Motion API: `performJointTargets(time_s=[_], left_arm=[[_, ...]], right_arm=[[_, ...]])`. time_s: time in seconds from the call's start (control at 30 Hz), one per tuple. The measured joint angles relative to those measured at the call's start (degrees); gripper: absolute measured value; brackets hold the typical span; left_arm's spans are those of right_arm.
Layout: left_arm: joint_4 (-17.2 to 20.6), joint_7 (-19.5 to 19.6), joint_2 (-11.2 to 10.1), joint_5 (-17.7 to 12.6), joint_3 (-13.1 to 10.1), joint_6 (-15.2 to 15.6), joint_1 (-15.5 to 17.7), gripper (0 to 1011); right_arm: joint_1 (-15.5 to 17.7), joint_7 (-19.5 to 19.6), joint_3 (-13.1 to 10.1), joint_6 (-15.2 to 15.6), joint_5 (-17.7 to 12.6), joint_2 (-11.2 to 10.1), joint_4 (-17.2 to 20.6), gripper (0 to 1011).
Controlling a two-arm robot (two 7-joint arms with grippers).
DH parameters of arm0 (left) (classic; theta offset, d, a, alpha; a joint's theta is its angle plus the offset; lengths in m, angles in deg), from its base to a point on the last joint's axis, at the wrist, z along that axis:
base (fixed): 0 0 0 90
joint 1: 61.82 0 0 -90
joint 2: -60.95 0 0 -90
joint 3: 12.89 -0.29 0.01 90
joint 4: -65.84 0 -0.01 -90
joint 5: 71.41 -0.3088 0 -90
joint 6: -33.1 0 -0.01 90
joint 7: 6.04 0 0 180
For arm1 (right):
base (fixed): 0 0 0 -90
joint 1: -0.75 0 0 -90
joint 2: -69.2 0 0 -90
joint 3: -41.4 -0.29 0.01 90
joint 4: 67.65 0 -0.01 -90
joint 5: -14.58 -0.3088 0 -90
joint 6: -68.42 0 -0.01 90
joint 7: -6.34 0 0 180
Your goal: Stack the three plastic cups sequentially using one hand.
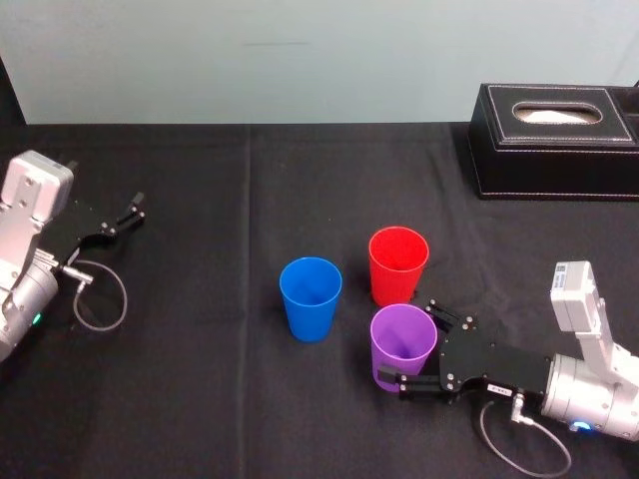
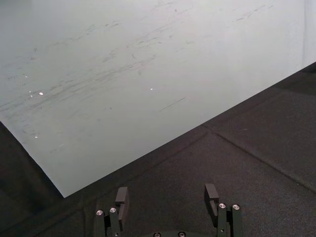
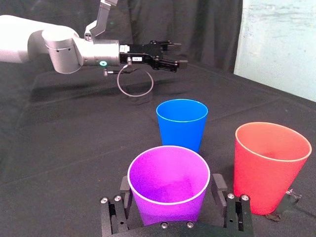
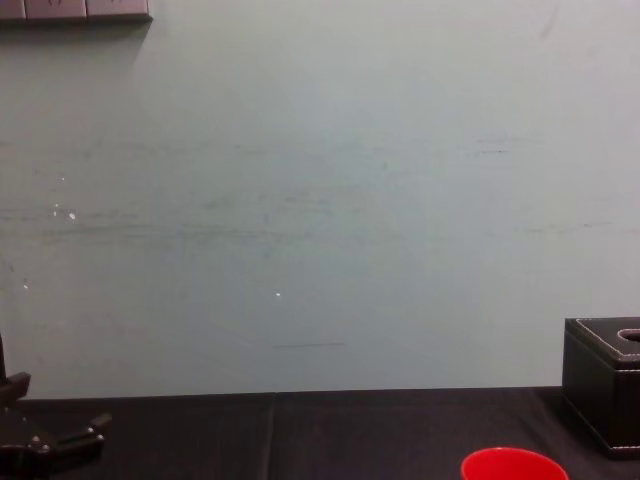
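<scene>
Head view: three cups stood upright, rims up, on the black cloth table (image 1: 200, 399), right of its middle. The purple cup (image 1: 403, 344) sat nearest the near edge. The red cup (image 1: 398, 264) stood just beyond it toward the far edge, and the blue cup (image 1: 311, 297) stood to their left, apart from both. None were nested yet. A black stitched box (image 1: 554, 140) sat at the far right corner.

The right gripper (image 1: 411, 347) lay low at the purple cup, one finger on each side of its lower wall. In the right wrist view the fingers (image 3: 123, 195) were spread, with a thin gap showing at each side, so they were not yet pinching. The left gripper (image 1: 125, 215) was parked by the left edge, its fingers spread on nothing.

Handling, judged: the cups looked like thin plastic, so light and easily tipped or nudged. The walls were smooth and tapered, so likely slippery, and a hard squeeze would bow them. The best hold would be mid-wall, across the round section with gentle pressure. A grip too low on the taper might let the cup slide upward out of the fingers. All three were the same shape, so they should nest if lowered straight.
</scene>
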Motion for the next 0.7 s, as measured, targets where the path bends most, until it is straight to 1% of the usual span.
performJointTargets(time_s=[0.57,0.67,0.7], left_arm=[[0.0,0.0,0.0,0.0,0.0,0.0,0.0,1005],[0.0,0.0,0.0,0.0,0.0,0.0,0.0,1005],[0.0,0.0,0.0,0.0,0.0,0.0,0.0,1005]], right_arm=[[0.0,0.05,0.0,0.0,0.0,0.0,0.0,1002],[0.0,0.04,0.0,0.0,0.0,0.0,0.0,994],[0.0,0.04,0.0,0.0,0.0,0.0,0.0,970]])
